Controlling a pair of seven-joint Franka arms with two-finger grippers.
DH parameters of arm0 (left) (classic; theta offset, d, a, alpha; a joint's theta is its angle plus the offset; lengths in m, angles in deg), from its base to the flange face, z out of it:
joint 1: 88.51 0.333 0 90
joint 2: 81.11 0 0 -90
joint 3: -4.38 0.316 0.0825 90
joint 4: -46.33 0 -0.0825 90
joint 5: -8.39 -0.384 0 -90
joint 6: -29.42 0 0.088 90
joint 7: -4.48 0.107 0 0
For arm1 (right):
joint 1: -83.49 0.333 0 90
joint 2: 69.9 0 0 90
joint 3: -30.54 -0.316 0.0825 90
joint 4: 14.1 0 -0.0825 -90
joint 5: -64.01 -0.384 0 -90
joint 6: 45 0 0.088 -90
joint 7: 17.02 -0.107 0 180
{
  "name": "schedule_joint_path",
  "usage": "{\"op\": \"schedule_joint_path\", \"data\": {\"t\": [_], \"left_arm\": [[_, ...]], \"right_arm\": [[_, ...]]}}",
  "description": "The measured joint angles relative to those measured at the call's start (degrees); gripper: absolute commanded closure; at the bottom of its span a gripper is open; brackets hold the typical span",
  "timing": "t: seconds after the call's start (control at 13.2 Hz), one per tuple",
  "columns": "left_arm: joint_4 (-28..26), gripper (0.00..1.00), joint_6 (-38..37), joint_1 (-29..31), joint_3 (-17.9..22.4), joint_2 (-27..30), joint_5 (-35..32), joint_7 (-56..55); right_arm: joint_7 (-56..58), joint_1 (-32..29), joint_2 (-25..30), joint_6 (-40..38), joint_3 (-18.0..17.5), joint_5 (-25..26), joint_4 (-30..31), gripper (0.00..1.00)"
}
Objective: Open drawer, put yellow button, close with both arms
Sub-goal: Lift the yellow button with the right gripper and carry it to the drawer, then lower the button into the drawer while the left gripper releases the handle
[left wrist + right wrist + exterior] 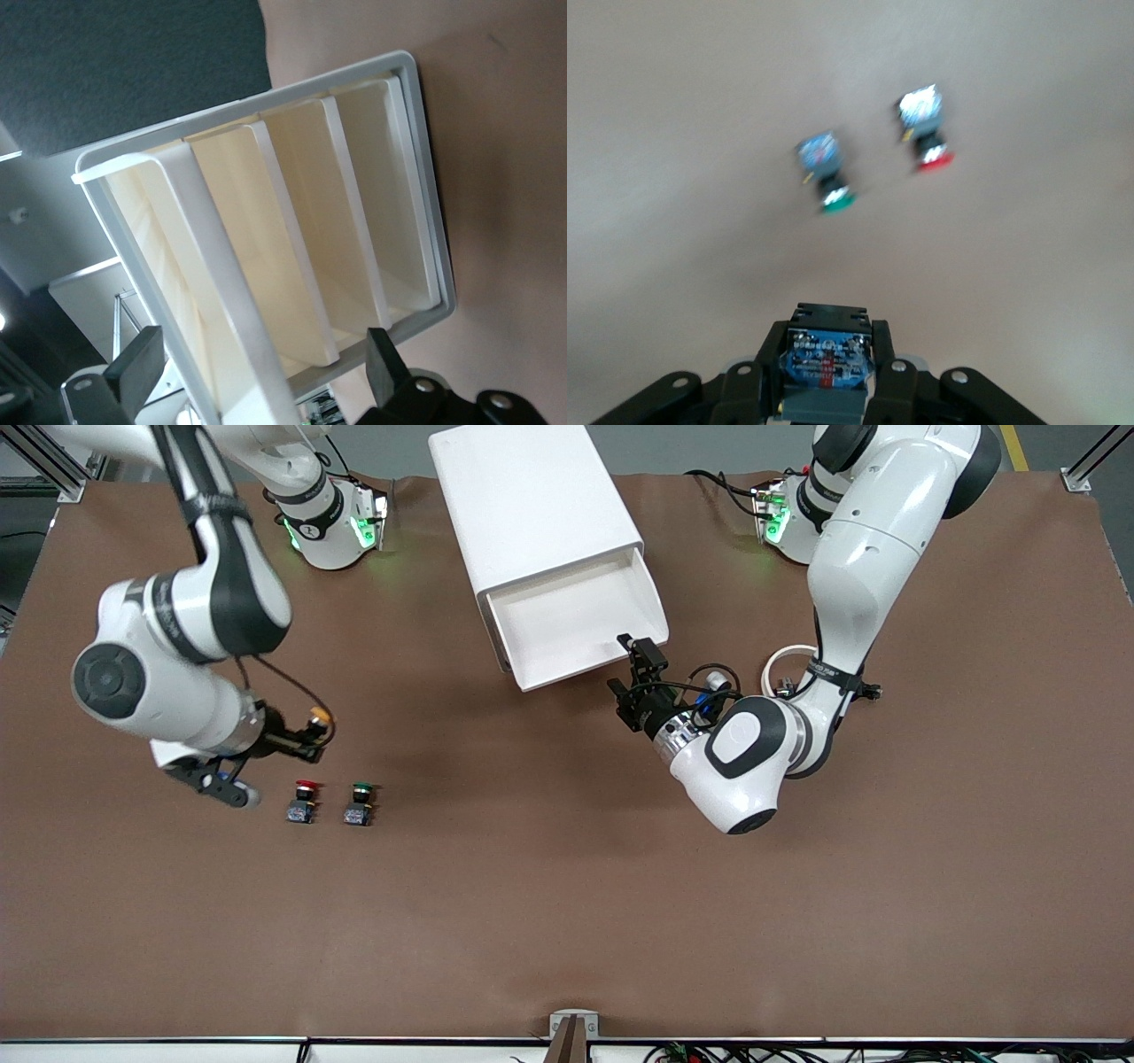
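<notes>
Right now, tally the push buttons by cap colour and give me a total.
Yellow button, held in the right gripper above the table: 1
Red-capped button, on the table: 1
Green-capped button, on the table beside the red one: 1
Total: 3

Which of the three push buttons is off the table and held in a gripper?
The yellow button, clamped in the right gripper above the table. The red button and green button sit side by side on the table.
</notes>
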Motion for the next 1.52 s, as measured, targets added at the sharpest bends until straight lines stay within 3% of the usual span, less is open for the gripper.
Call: {"op": "schedule_joint_path", "data": {"t": [0.3, 0.68, 0.91, 1.29, 1.52], "left_arm": [[0.73, 0.0, 0.0, 0.04, 0.19, 1.92, -3.26, 9.36], [1.17, 0.0, 2.01, 0.51, 0.39, 2.36, -8.83, 20.74], [1.51, 0.0, 4.34, 0.49, 0.28, 3.73, -13.21, 26.68], [1.6, 0.0, 5.69, 0.05, -0.48, 5.09, -22.34, 47.17], [1.62, 0.0, 11.52, -0.66, -0.68, 6.4, -28.09, 54.28]], "right_arm": [[-15.78, 8.94, 1.68, -6.41, -0.09, -1.79, -6.41, 1.0], [-33.25, 22.0, 2.26, -5.55, -0.15, -1.77, -8.03, 1.0], [-40.81, 27.85, 2.24, -3.94, -0.09, 0.76, -8.13, 1.0], [-50.45, 34.45, 0.74, 1.12, 0.01, 3.75, -7.86, 1.0], [-52.06, 36.68, -1.54, 2.7, 0.08, 3.96, -7.76, 1.0]]}}
